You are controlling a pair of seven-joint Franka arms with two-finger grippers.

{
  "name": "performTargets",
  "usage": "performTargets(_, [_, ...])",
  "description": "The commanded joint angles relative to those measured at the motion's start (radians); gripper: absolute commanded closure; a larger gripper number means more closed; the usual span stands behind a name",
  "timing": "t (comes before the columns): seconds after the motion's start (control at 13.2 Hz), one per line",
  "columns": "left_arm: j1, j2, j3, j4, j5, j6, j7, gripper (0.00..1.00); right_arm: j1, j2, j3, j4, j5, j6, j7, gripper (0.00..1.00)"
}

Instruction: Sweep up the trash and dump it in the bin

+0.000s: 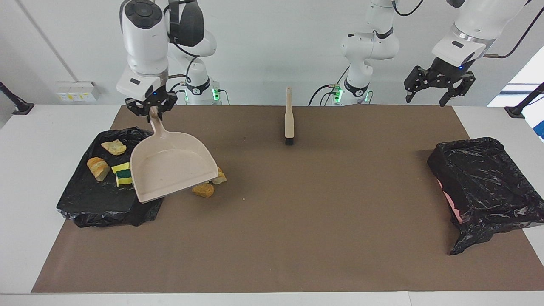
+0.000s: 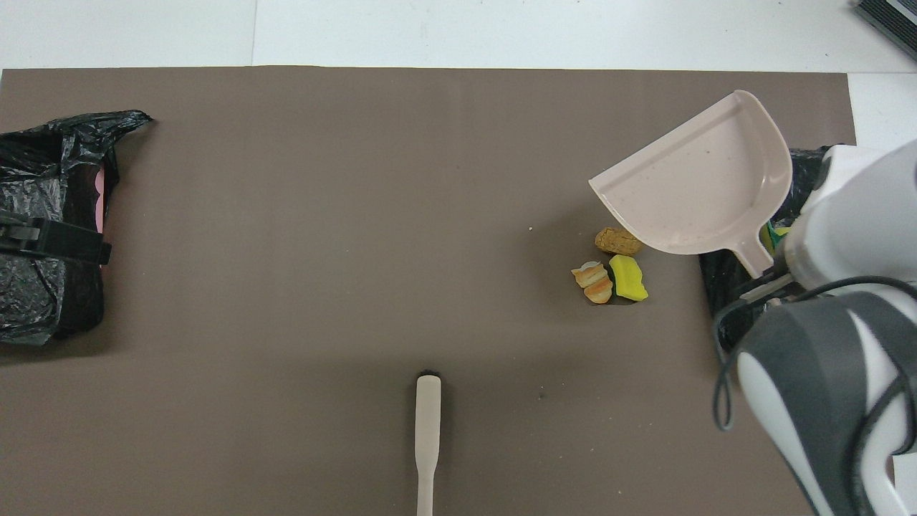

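My right gripper (image 1: 154, 111) is shut on the handle of the beige dustpan (image 1: 170, 168), which hangs tilted over the edge of a black-lined bin (image 1: 97, 204) at the right arm's end. Its pan (image 2: 698, 190) looks empty. In that bin lie four trash pieces: a pale lump (image 1: 113, 147), a bread-like lump (image 1: 98, 168) and two sponge bits (image 1: 123, 174). On the mat beside the bin lie a tan lump (image 2: 617, 241), a bread-like piece (image 2: 593, 282) and a yellow sponge bit (image 2: 628, 278). My left gripper (image 1: 440, 87) waits open, raised over the left arm's end.
A beige brush (image 1: 289, 123) lies on the brown mat (image 1: 297, 221) at mid-table, near the robots, bristles pointing away from them. A second black-lined bin (image 1: 488, 187) with pink showing at its edge sits at the left arm's end.
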Motion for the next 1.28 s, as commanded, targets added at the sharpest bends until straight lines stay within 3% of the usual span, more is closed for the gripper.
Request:
performTargets(0.0, [0.007,-0.012,-0.003,-0.007,-0.008,-0.002,-0.008,0.0,0.107,0.224,-0.002,0.203,0.029,-0.003,0.273,1.0])
performTargets(0.15, [0.01,-0.015,-0.004,-0.009,-0.008,-0.002,-0.007,0.0,0.153,0.335,-0.002,0.32,0.078,0.041,0.388,1.0])
performTargets(0.45, [0.005,-0.017,-0.007,-0.011,-0.008,-0.001,-0.008,0.0,0.262,0.494,-0.002,0.399,0.107,0.221,0.563,1.0])
performTargets(0.68, [0.001,-0.018,-0.007,-0.012,-0.008,-0.013,0.0,0.0,0.339,0.654,-0.002,0.523,0.14,0.311,0.657,1.0])
performTargets(0.98, [0.004,-0.028,-0.007,-0.03,-0.008,-0.01,0.009,0.0,0.398,0.702,-0.005,0.497,0.134,0.373,0.659,1.0])
performTargets(1.21, [0.001,-0.028,-0.01,-0.029,-0.008,-0.006,0.009,0.0,0.389,0.706,-0.004,0.479,0.114,0.39,0.657,1.0])
